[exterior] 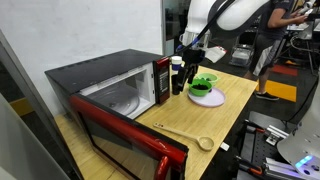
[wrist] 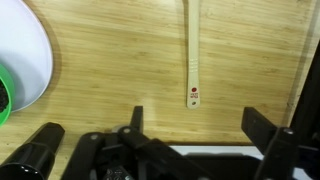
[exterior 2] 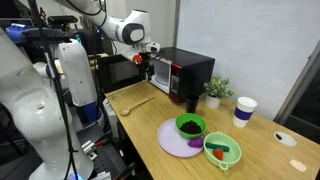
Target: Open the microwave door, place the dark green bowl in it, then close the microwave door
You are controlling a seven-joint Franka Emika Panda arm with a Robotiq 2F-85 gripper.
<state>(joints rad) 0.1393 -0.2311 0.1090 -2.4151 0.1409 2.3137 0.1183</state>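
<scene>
The microwave (exterior: pixel 115 85) (exterior 2: pixel 185 72) stands at the table's end with its red-framed microwave door (exterior: pixel 125 138) (exterior 2: pixel 120 72) swung wide open, baring the white inside. The dark green bowl (exterior 2: pixel 190 126) (exterior: pixel 203 84) sits on a lavender plate (exterior 2: pixel 172 142) (exterior: pixel 210 99), away from the microwave. My gripper (exterior: pixel 190 50) (exterior 2: pixel 150 52) (wrist: pixel 198 125) hangs open and empty above the table beside the microwave's control side. In the wrist view only the bowl's rim (wrist: pixel 4 98) shows at the left edge, on the plate (wrist: pixel 28 55).
A wooden spoon (exterior: pixel 185 133) (exterior 2: pixel 130 103) (wrist: pixel 192 50) lies on the table in front of the microwave. A black cup (exterior: pixel 178 75) (wrist: pixel 35 150) stands by the control strip. A lime-green bowl (exterior 2: pixel 224 152), paper cup (exterior 2: pixel 244 110) and small plant (exterior 2: pixel 215 92) sit farther along.
</scene>
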